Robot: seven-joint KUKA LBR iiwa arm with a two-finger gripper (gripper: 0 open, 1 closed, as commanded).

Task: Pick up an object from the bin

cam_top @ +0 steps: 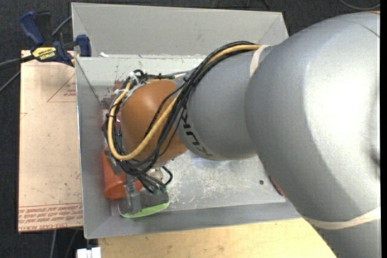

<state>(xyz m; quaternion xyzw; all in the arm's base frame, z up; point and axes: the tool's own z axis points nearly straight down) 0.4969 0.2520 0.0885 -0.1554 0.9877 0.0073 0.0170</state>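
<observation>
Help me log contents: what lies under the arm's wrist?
A red-orange block and a flat green piece peek out by the bin wall; the arm covers the rest.

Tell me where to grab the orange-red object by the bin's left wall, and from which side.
Probably across its short width near the middle, coming straight down from above. The orange-red object lies lengthwise along the left wall, so a sideways approach looks blocked; its near end is crowded by a flat green piece.
</observation>
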